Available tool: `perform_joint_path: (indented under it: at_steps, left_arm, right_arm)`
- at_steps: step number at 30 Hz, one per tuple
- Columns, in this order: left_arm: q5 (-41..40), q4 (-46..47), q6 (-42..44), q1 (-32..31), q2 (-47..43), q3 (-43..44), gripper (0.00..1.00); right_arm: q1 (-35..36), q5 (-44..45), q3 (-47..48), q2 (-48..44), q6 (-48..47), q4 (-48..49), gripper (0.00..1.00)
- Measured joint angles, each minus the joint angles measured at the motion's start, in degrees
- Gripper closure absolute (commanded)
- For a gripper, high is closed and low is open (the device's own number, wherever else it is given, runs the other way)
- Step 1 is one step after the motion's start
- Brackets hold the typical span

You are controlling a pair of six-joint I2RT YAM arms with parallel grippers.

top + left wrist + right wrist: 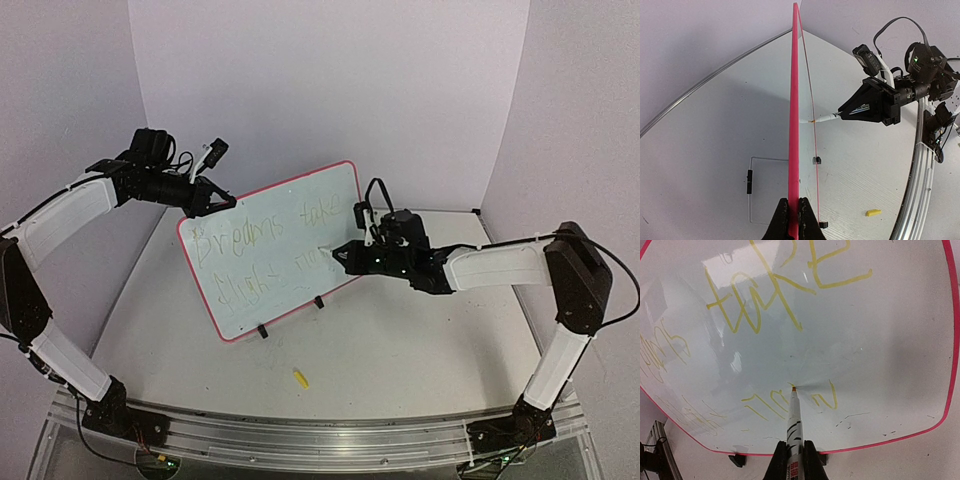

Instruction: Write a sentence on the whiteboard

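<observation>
The whiteboard [275, 250], glossy white with a pink-red border, stands tilted on two black clip feet at the table's middle. It bears yellow handwriting in two lines. My left gripper [205, 197] is shut on its upper left edge; in the left wrist view the gripper [793, 210] clamps the pink edge [794, 125]. My right gripper [350, 255] is shut on a white marker [794, 420] with black stripes. The marker's yellow tip touches the board face [865, 340] in the lower line of writing. The marker also shows in the left wrist view [822, 119].
A small yellow marker cap [299, 378] lies on the table in front of the board, also in the left wrist view [872, 212]. Purple walls close the back and sides. A metal rail [300, 430] runs along the near edge.
</observation>
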Motion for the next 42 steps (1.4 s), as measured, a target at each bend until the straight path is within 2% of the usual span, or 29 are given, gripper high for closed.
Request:
perform_joint_path:
  at_steps: [32,42]
  left_arm:
    - [-0.02,0.0,-0.02,0.0,0.0,0.0,1.0]
    - [0.09,0.0,0.0,0.0,0.0,0.0,1.0]
  right_arm:
    - [0.11,3.24,-2.56,0.24,1.91,-0.2,1.0]
    - [0.11,6.09,-6.95,-1.84,2.1,-1.58,1.0]
